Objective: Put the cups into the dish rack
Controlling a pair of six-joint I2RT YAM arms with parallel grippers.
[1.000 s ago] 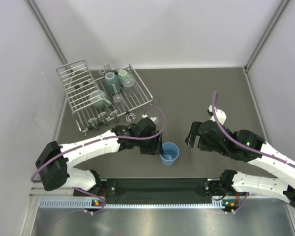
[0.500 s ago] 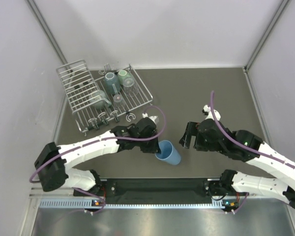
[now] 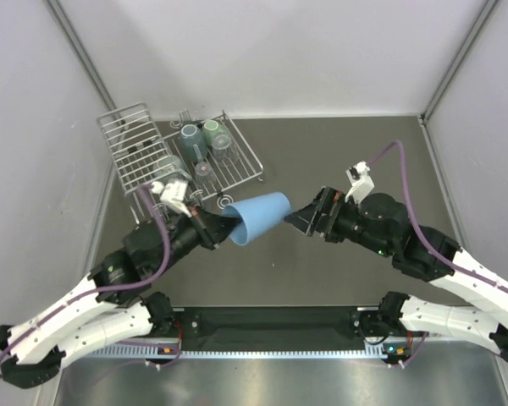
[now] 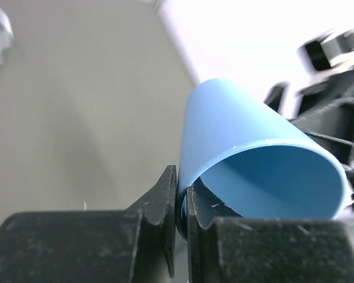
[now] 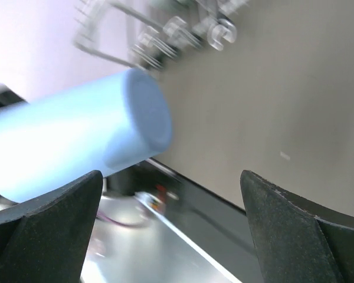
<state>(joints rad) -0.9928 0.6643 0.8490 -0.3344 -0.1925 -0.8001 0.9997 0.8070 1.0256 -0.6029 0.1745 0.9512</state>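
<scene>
The blue tumbler (image 3: 258,217) hangs on its side above the table (image 3: 347,152), just in front of the dish rack (image 3: 252,157). Its mouth faces the left arm and its base points at the right end effector (image 3: 302,218), which stands wide open and holds nothing. The left end effector (image 4: 182,197) is clamped on one wall of the tumbler's rim, one finger inside and one outside. We judge that thin pinch the weak spot: the cup juts out sideways and could swivel or slip, and a nudge from the open fingers near its base could knock it free. The grey-teal mug (image 3: 192,140) and mint-green mug (image 3: 212,131) sit in the rack with clear glasses beside them. We cannot tell whether the tumbler's base touches the right fingers; the right wrist view is blurred, and no cream cup can be made out.
</scene>
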